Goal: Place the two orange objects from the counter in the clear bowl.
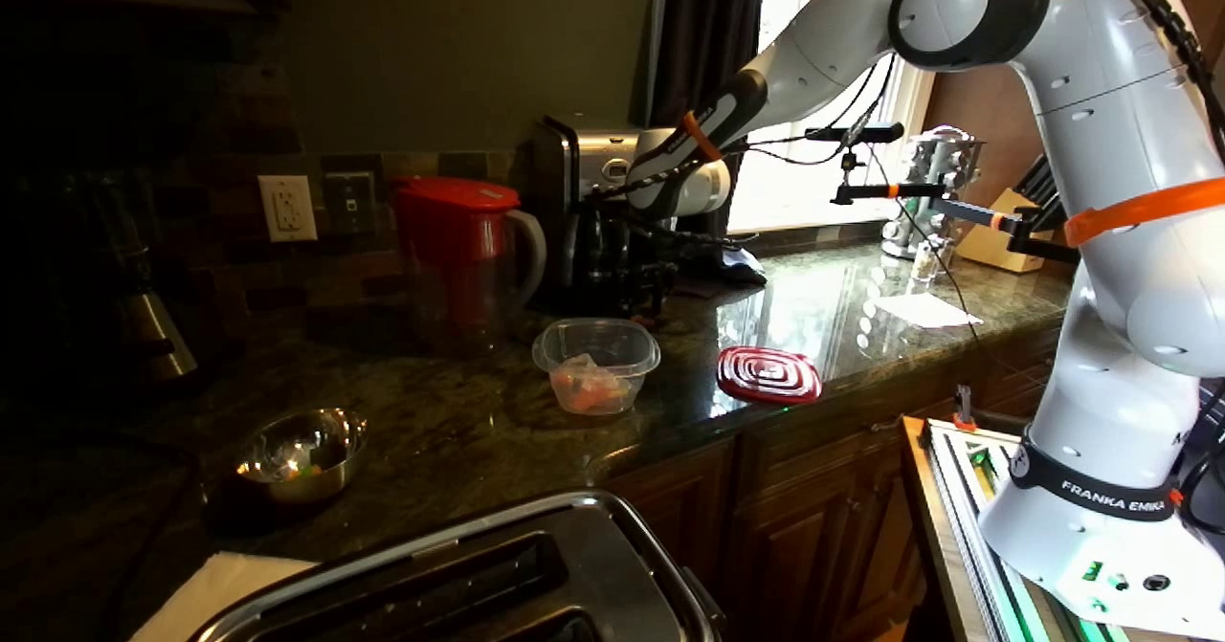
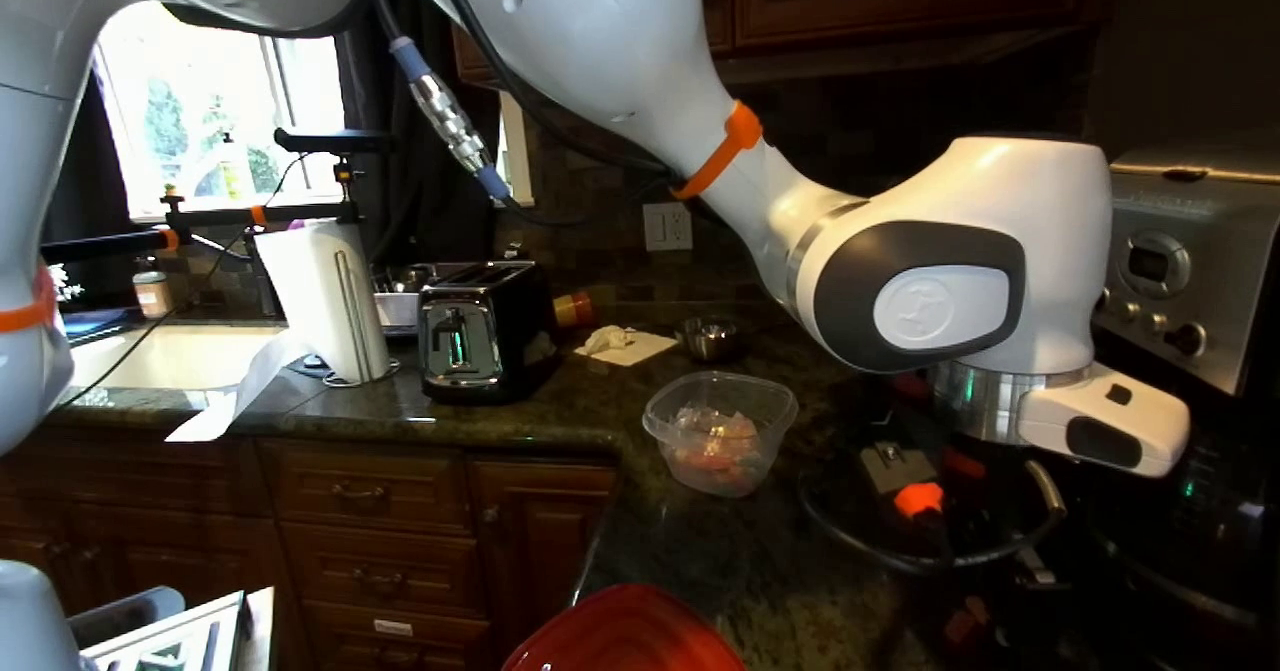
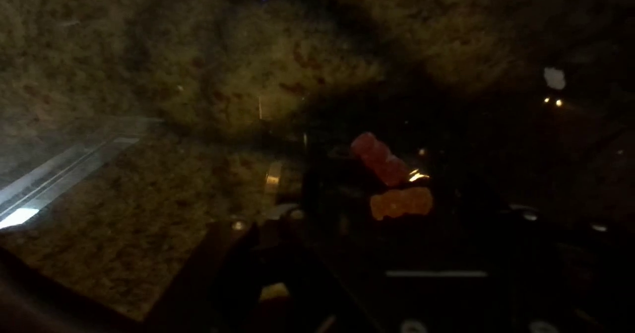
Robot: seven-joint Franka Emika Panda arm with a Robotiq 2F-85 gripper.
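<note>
In the wrist view two small gummy-like pieces lie close together on the dark counter [image 3: 149,184]: an orange piece [image 3: 402,203] and a more reddish piece [image 3: 379,158] just beyond it. My gripper [image 3: 409,216] is dark but looks open, its fingertips apart on either side of the orange piece. Nothing shows held. In an exterior view the gripper [image 1: 649,298] points down at the counter, behind the clear bowl. The clear bowl [image 1: 627,366] stands upright with reddish-orange pieces and clear wrapping inside; it also shows in an exterior view [image 2: 772,426]. The two pieces can be made out only dimly in an exterior view.
A coffee machine [image 1: 565,183] and a red pitcher [image 1: 455,231] stand close to the gripper. A red lid [image 1: 768,374] lies near the counter's front edge. A metal bowl [image 1: 306,465] and a toaster [image 2: 485,336] stand farther off.
</note>
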